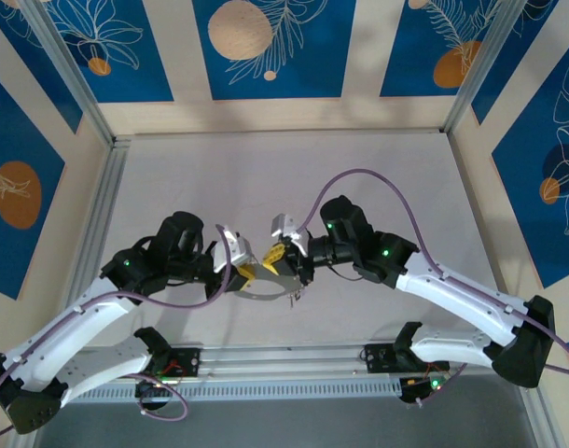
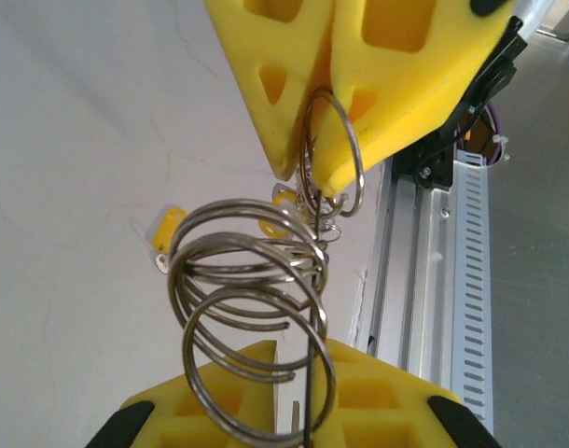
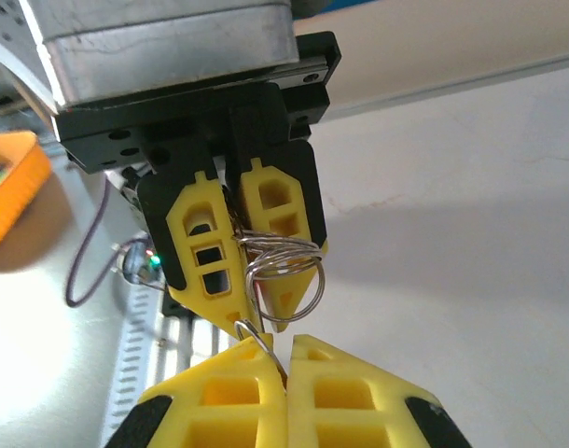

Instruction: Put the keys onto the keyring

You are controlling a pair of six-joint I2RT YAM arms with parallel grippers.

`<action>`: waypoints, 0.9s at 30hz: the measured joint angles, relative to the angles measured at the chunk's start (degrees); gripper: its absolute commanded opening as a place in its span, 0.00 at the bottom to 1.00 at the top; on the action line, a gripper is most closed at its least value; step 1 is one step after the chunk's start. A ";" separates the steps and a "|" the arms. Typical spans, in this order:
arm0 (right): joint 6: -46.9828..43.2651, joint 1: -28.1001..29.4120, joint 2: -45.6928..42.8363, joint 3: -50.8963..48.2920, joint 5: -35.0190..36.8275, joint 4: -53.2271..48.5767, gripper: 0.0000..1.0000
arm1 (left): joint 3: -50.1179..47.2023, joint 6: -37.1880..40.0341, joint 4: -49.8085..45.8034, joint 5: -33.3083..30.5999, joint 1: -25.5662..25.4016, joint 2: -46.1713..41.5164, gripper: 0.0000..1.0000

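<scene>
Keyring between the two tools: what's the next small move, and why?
Probably ease the right tool slightly away from the left tool, to widen the gaps in the keyring. Both tools are shut on its wire, tip to tip, and its turns are spread apart.

The yellow-tagged key (image 2: 166,228) sits blurred, partly hidden behind wire coils (image 2: 238,247) cut off below.

A fixed camera looks down from above the near edge over the whole surface (image 1: 284,177), while both wrist cameras face each other at close range, sharing the left pincer (image 3: 258,322), right pincer (image 2: 312,177) and the keyring (image 2: 298,266) between them.
</scene>
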 measured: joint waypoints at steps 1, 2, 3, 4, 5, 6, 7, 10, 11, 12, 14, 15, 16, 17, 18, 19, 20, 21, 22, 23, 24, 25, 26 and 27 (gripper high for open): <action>-1.99 1.27 0.24 1.27 2.62 -2.23 0.00 | 0.02 0.20 -0.26 0.02 0.00 0.15 0.00; -3.34 2.14 0.59 2.40 4.50 -4.02 0.00 | 0.04 0.44 -0.46 0.02 -0.02 0.31 0.00; -5.05 3.19 1.27 3.91 6.78 -6.32 0.00 | 0.07 0.68 -0.63 0.00 -0.02 0.46 0.00; -6.64 4.11 2.03 5.44 8.92 -8.37 0.00 | 0.09 0.92 -0.85 -0.28 -0.02 0.57 0.00; -7.98 4.90 2.80 6.67 10.78 -10.03 0.00 | 0.11 1.05 -1.07 -0.63 -0.02 0.70 0.00; -9.25 5.66 3.48 7.67 12.59 -11.45 0.00 | 0.13 1.09 -1.40 -0.96 0.00 0.83 0.00; -10.38 6.36 4.04 8.41 14.14 -12.66 0.00 | 0.13 1.31 -1.81 -1.31 -0.02 0.96 0.00; -12.24 7.17 4.42 9.03 16.17 -14.08 0.00 | 0.13 1.49 -2.47 -1.46 -0.09 1.14 0.00; -12.31 7.08 4.26 9.03 15.96 -14.10 0.00 | 0.13 1.51 -2.43 -1.46 -0.15 1.14 0.00; -12.33 6.75 3.96 8.96 15.37 -14.01 0.00 | 0.13 1.51 -2.12 -1.29 -0.15 1.11 0.00; -11.63 5.07 2.62 8.07 12.26 -13.05 0.00 | 0.46 1.51 -1.31 -0.85 -0.39 1.14 0.00; -10.86 3.91 1.81 7.45 10.14 -12.28 0.00 | 0.70 1.49 -0.66 -0.72 -0.55 1.14 0.00; -9.79 2.56 0.83 6.64 7.63 -10.99 0.00 | 0.96 1.46 0.20 -0.50 -0.68 1.14 0.00; -8.83 1.49 0.02 5.90 5.70 -9.90 0.00 | 1.14 1.46 0.94 -0.35 -0.76 1.14 0.00; -7.54 0.28 -0.87 4.90 3.54 -8.46 0.00 | 1.27 1.49 1.77 -0.07 -0.81 1.14 0.00; -6.32 -0.74 -1.57 4.00 1.53 -7.19 0.00 | 1.31 1.49 2.43 0.22 -0.85 1.14 0.00; -5.42 -1.38 -1.92 3.43 0.09 -6.34 0.00 | 1.31 1.46 2.73 0.31 -0.85 1.14 0.00; -4.31 -2.03 -2.14 2.78 -1.49 -5.40 0.01 | 1.31 1.46 2.86 0.48 -0.90 1.14 0.00; -3.26 -2.49 -2.23 2.10 -2.84 -4.48 0.03 | 1.31 1.46 2.82 0.55 -0.94 1.14 0.00; -2.58 -2.84 -2.23 1.66 -3.72 -3.85 0.05 | 1.31 1.46 2.64 0.55 -0.96 1.14 0.00; -1.68 -3.17 -2.21 1.11 -4.79 -3.21 0.07 | 1.31 1.46 2.45 0.57 -0.96 1.14 0.00; -1.09 -3.45 -2.21 0.79 -5.55 -2.73 0.08 | 1.31 1.46 2.27 0.68 -0.96 1.14 0.00; -0.66 -3.58 -2.21 0.61 -6.08 -2.40 0.08 | 1.31 1.49 2.19 0.72 -0.96 1.14 0.00; -0.39 -3.63 -2.16 0.55 -6.25 -2.29 0.07 | 1.31 1.49 2.16 0.74 -0.96 1.14 0.00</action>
